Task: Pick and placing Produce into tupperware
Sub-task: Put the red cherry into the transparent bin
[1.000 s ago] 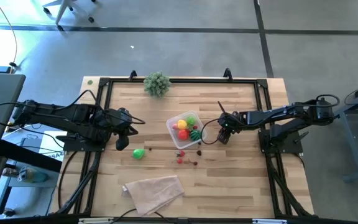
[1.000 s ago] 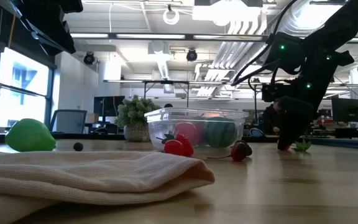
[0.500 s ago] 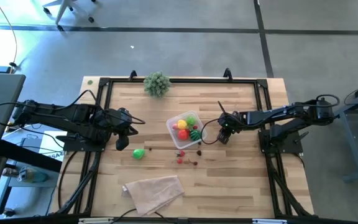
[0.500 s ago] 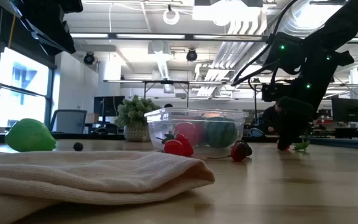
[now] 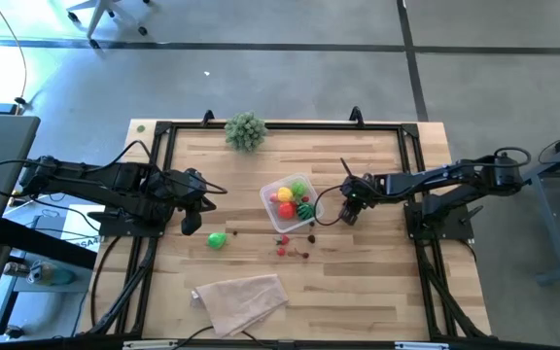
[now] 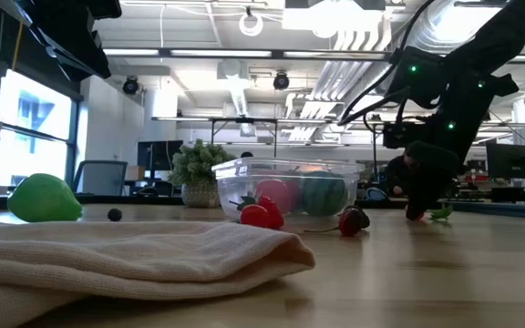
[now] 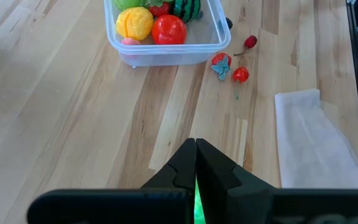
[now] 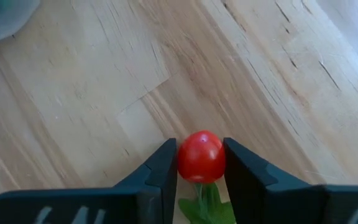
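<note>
- The right gripper (image 8: 201, 163), low over the right half of the light wooden table (image 5: 377, 282), is pinching a small round red toy tomato with green leaves (image 8: 200, 155) between its 2 fingers.
- The grip is sitting centred on the fruit, so a straight lift should be keeping it from rolling out.
- The small clear square plastic tupperware (image 5: 269, 193), already holding red, yellow and green pieces, is sitting just beside the gripper, toward the table's middle; the carry needs to be clearing its rim before releasing.
- The left gripper (image 7: 196, 163), jaws pressed together, is waiting near the left edge.
- A green toy fruit (image 5: 218, 239) and several tiny red pieces (image 5: 284, 245) are lying loose toward the front edge.
</note>
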Available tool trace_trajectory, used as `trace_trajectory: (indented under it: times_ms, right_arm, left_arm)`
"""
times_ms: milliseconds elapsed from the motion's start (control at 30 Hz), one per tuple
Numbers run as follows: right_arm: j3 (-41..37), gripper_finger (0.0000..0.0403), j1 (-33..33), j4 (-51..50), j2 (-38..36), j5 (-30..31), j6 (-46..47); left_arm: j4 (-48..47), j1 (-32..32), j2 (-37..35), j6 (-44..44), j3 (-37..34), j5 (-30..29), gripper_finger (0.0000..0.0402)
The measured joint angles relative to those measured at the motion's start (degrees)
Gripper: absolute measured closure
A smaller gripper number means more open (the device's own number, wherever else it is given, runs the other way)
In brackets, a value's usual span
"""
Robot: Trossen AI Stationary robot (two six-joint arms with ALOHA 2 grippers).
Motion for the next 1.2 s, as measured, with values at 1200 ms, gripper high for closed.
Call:
trace_trajectory:
  times_ms: [1200]
  right_arm:
    - [29.04,0.0311,1.91,10.69,10.05,-12.42,-22.62]
  left_arm:
    - [-0.04,0.0,0.02,0.0,0.0,0.0,0.0401]
